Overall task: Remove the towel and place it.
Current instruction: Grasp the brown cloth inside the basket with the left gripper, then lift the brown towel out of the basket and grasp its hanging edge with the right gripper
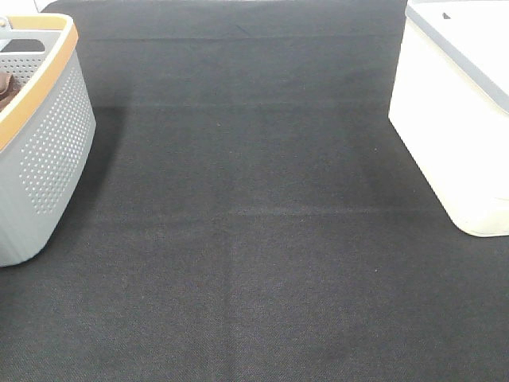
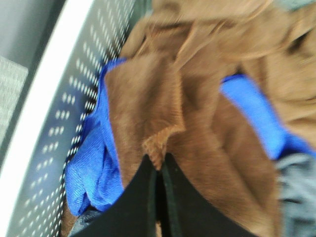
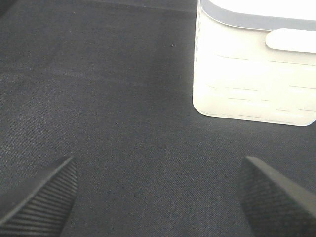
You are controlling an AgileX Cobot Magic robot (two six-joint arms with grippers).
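Towel (image 2: 197,143): soft, light, limp, I judge. Jaws of my left gripper (image 2: 157,168) pinch a raised fold; right gripper (image 3: 158,197) spread wide, empty.

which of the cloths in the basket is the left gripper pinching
The reddish-brown towel: the left gripper is closed on a raised fold of it. The blue cloth partly under it and the grey cloth beside it are not gripped.
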